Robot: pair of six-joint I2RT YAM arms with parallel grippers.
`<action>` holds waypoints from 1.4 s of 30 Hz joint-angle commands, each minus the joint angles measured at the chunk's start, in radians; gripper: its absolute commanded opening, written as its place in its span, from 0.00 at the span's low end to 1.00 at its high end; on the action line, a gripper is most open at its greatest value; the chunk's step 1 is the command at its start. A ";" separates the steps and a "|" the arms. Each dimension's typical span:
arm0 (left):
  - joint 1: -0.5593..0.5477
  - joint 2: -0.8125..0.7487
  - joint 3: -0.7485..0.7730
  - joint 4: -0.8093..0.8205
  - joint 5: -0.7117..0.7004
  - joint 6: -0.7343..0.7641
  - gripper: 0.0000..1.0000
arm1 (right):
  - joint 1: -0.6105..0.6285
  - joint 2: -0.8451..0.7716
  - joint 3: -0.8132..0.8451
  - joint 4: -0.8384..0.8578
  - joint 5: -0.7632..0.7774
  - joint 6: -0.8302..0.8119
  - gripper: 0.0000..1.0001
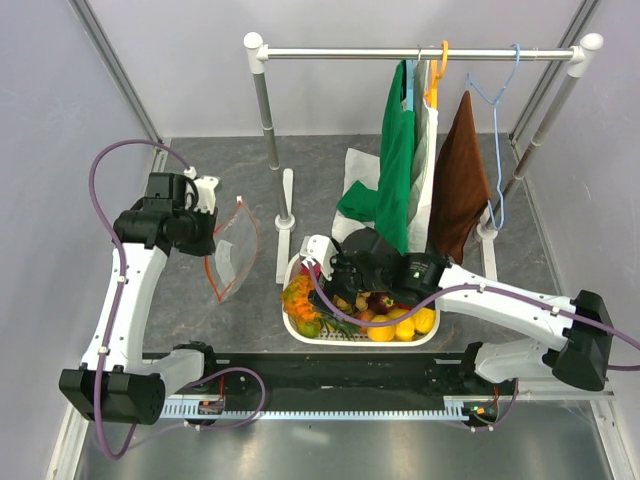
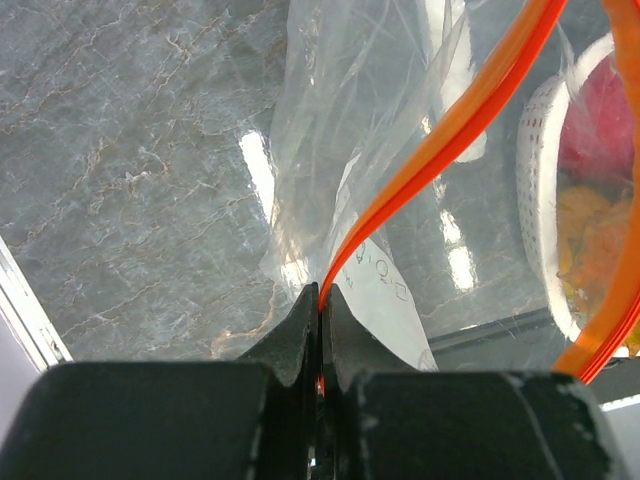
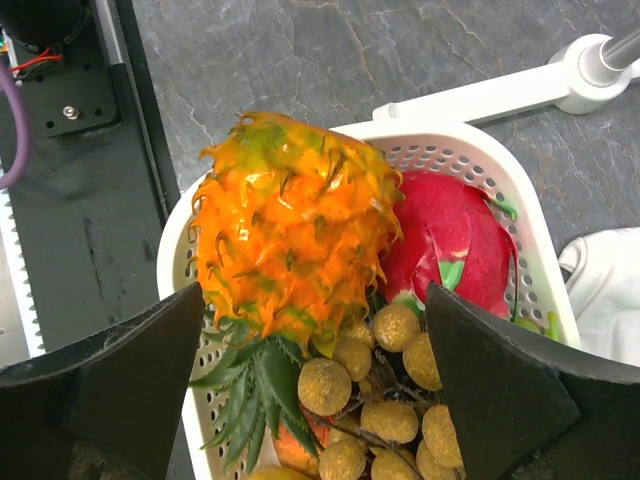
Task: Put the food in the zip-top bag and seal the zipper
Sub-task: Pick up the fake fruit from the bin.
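Top view: my left gripper point(image 1: 208, 232) holds up the zip-top bag point(image 1: 236, 252), its mouth gaping toward the basket point(image 1: 296, 326), presumably ready for loading. The bag looks empty. The pineapple point(image 1: 298, 298) and lemons point(image 1: 402, 324) sit in the basket.

Left wrist: the fingers point(image 2: 295, 335) are pinched on the zipper point(image 2: 450, 140).

Right wrist: the right gripper point(image 3: 315, 300) is spread wide, straddling the pineapple, with no contact visible.

Clear zip-top bag point(image 1: 232, 264) hangs open; orange pineapple point(image 3: 290, 225) lies in the white basket point(image 3: 450, 150).
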 commanded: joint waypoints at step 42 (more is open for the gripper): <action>-0.005 -0.033 -0.037 0.020 0.028 -0.029 0.02 | 0.304 -0.118 -0.248 0.141 0.394 -0.001 0.70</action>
